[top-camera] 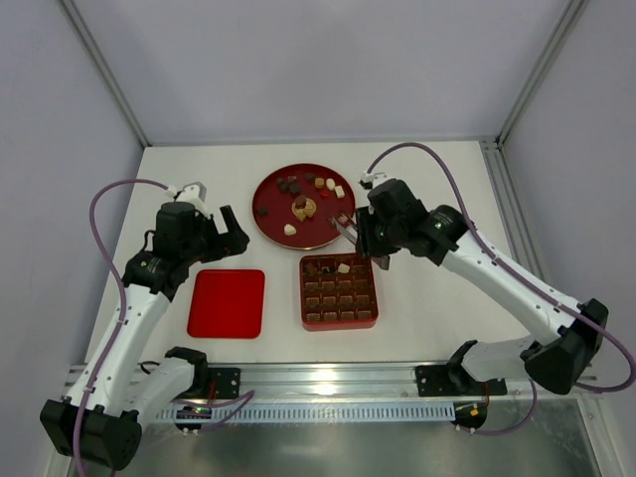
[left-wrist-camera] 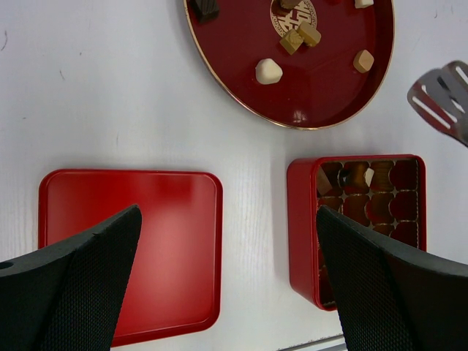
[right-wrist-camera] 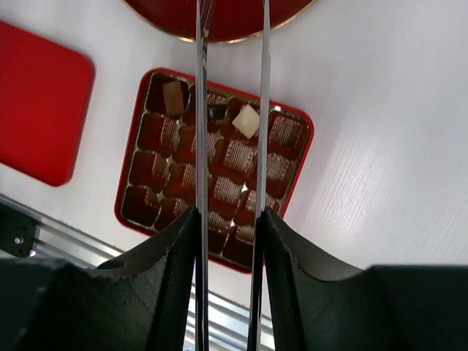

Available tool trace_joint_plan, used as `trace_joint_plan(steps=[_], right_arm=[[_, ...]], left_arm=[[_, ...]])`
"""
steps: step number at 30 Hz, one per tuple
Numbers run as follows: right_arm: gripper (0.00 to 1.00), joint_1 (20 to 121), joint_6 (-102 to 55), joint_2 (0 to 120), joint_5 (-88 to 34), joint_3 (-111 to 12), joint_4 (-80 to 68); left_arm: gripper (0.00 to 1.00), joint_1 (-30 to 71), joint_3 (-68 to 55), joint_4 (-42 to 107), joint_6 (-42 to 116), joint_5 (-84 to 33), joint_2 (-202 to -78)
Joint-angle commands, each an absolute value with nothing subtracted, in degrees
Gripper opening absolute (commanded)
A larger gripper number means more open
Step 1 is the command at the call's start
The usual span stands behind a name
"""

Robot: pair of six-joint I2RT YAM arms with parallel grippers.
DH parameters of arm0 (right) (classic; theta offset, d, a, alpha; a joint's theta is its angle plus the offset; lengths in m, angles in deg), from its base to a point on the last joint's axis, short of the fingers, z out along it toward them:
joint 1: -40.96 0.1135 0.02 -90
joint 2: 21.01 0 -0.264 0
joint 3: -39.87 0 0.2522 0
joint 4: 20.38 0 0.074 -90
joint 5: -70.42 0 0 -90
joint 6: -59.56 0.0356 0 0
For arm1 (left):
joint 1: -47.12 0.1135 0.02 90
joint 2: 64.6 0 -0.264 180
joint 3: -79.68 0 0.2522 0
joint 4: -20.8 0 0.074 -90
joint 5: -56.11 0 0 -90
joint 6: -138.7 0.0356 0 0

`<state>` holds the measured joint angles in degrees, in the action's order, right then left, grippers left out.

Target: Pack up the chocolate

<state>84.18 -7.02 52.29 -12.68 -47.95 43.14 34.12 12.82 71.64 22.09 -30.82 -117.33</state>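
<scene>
The thin metal fingers of the right gripper (top-camera: 347, 230) run off the top of its wrist view, so their tips are cut off. They stand narrowly parted, nothing seen between. The chocolate (left-wrist-camera: 268, 71), small cubes and rounded bites in dark brown, tan and cream, lies scattered on a glossy round plate (left-wrist-camera: 241, 44). Three more sit in the gridded red box (left-wrist-camera: 301, 219). The left gripper (left-wrist-camera: 227, 212) spreads its black textured fingers wide above the flat lid (left-wrist-camera: 161, 234).

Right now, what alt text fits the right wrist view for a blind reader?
The right claw's two thin blades, slightly apart with nothing seen between them, hang over a red box whose top row holds three chocolates: light brown, dark and cream-white. A red lid lies at left, a red plate at top.
</scene>
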Motion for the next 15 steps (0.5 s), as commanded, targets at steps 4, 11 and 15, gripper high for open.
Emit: trace_joint_plan(steps=[4, 11, 15], right_arm=[[0.41, 78.41, -15.93, 65.7, -18.88, -58.25, 36.19], [0.4, 76.29, -18.84, 79.96, -22.65, -69.68, 35.48], [0.4, 76.38, -19.45, 84.1, -23.88, -73.55, 36.54]], left_arm=[[1.0, 34.28, 12.84, 70.86, 22.16, -30.46, -117.34], [1.0, 34.28, 12.84, 70.77, 22.07, -30.46, -117.51], [1.0, 34.28, 12.84, 70.86, 22.16, -30.38, -117.69]])
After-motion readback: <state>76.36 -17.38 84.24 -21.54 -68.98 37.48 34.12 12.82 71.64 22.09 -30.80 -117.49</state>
